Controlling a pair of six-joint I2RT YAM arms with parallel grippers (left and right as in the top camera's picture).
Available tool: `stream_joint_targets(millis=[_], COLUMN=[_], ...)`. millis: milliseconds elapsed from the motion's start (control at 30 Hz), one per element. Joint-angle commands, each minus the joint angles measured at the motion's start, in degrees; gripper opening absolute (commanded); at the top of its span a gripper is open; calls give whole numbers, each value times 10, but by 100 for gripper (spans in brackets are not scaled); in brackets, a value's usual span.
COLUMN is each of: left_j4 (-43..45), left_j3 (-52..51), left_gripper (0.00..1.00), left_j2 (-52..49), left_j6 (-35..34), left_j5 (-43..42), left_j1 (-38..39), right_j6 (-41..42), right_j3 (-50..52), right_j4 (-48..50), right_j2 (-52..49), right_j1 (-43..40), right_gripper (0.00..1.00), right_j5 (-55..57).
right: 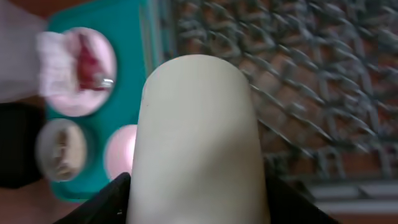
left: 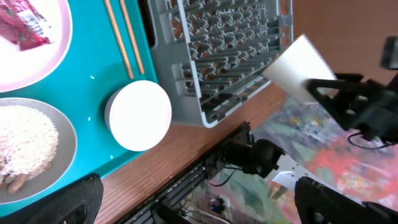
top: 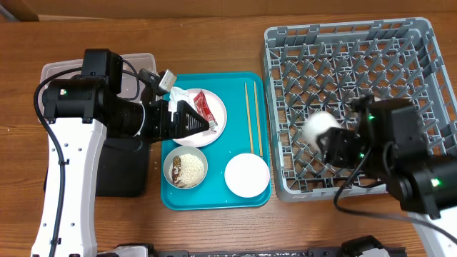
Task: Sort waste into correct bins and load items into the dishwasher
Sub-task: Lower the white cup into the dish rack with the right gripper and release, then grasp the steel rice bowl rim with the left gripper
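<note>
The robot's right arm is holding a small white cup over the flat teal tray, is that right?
Not quite. The right gripper does hold the small white cup, but over the large grey plastic dish rack, not the flat teal serving tray, which lies beside it. The overhead view shows this.

On my screen: teal serving tray (top: 235, 146), white plate (top: 220, 118), red sauce packet (top: 205, 106), pale brown chopsticks (top: 251, 121), grey bowl (top: 206, 171) with white rice (top: 187, 170). I read the dish rack (top: 421, 50) as uniform grey with a lattice pattern, the cup (top: 319, 127) plain white, the bin tray (top: 121, 175) black.
</note>
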State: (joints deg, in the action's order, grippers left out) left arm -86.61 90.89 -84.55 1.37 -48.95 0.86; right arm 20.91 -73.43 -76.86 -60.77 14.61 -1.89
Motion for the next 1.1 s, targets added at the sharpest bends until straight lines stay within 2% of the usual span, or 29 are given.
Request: stream_joint_targets(millis=[0, 167, 500, 733, 833, 900, 933, 967, 1067], left_j4=[5, 8, 7, 5, 5, 6, 8, 13, 45], left_j3=[2, 2, 2, 2, 2, 2, 1, -2, -24], left_gripper=[100, 100, 100, 100, 100, 98, 93, 89, 88], left_j2=[-3, -3, -3, -3, -3, -3, -3, -3, -3], left_j6=[-7, -8, -8, -8, -7, -8, -17, -40, -137], left_j5=[11, 11, 11, 11, 15, 43, 73, 115, 261], left_j1=[-2, -2, -2, 0, 5, 19, 31, 47, 115], right_j6=[47, 39, 20, 14, 15, 19, 18, 18, 19], right_j3=[-9, -9, -9, -13, -34, -59, -73, -89, -127], right_j4=[-31, -83, -112, -108, -80, -60, -48, -34, 13], right_j2=[-32, -100, -188, -200, -187, -174, -167, -158, -133], right_j1=[-2, 2, 18, 18, 18, 18, 18, 18, 18], right_gripper=[55, 55, 56, 97, 100, 100, 100, 100, 99], right_j5=[108, 81, 30, 22, 22, 16, 7, -5, -42])
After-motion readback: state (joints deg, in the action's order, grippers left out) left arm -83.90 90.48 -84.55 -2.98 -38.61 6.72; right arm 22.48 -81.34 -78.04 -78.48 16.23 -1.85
